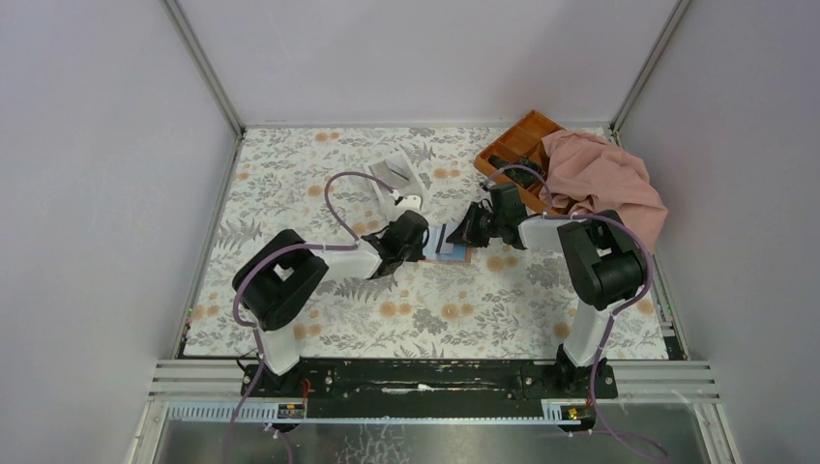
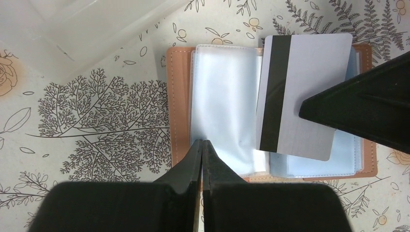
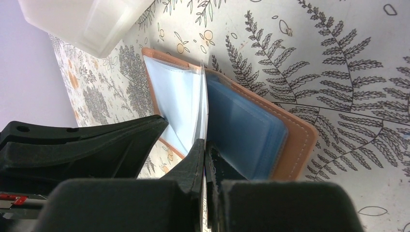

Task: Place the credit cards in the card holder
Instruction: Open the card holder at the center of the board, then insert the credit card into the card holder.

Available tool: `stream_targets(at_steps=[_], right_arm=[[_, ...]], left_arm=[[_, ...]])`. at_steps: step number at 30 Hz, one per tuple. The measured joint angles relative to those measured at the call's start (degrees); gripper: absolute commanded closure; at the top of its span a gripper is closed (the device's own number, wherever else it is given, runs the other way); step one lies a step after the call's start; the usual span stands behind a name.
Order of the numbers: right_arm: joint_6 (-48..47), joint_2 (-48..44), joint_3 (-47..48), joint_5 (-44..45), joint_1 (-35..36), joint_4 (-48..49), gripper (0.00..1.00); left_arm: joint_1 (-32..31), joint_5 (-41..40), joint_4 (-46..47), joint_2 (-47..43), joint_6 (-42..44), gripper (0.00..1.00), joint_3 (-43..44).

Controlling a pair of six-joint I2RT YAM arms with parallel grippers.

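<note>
While my left pincer sat clenched and empty on the left sleeves of the card holder lying open on the counter, my right pincer gripped one credit card just above its right half, long axis roughly along the fold.

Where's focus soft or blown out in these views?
Left wrist: card and holder sharp, left fingers blurred, box washed out. Right wrist: right fingers soft, holder crisp. Top: even light, faint shadows.
</note>
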Motion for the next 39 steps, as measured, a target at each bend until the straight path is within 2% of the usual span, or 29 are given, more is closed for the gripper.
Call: stream_targets(at_steps=[39], right_arm=[[0.26, 0.02, -5.62, -4.98, -0.2, 7.87, 1.0]], left_arm=[[0.2, -0.26, 3.17, -1.57, -3.52, 1.0, -3.56]])
